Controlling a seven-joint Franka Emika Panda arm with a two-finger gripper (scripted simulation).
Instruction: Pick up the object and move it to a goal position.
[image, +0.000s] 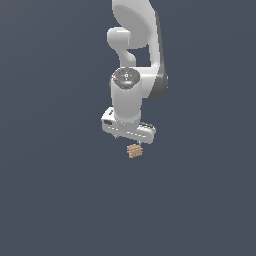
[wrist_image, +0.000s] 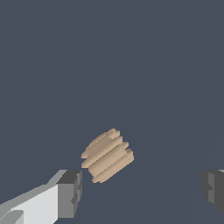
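Note:
The object (image: 134, 151) is a tiny tan, ridged, cube-like block on the dark grey surface. In the exterior view it shows just under the white gripper (image: 131, 142), which hangs over it pointing down. In the wrist view the object (wrist_image: 107, 155) lies ahead of the gripper (wrist_image: 141, 189), closer to one dark grey fingertip (wrist_image: 70, 193) than to the other fingertip (wrist_image: 213, 188). The jaws stand wide apart with nothing between them. The block is not held.
The white arm (image: 135, 50) rises behind the gripper toward the top of the exterior view. A flat, plain dark grey surface (image: 50, 190) surrounds the block on all sides.

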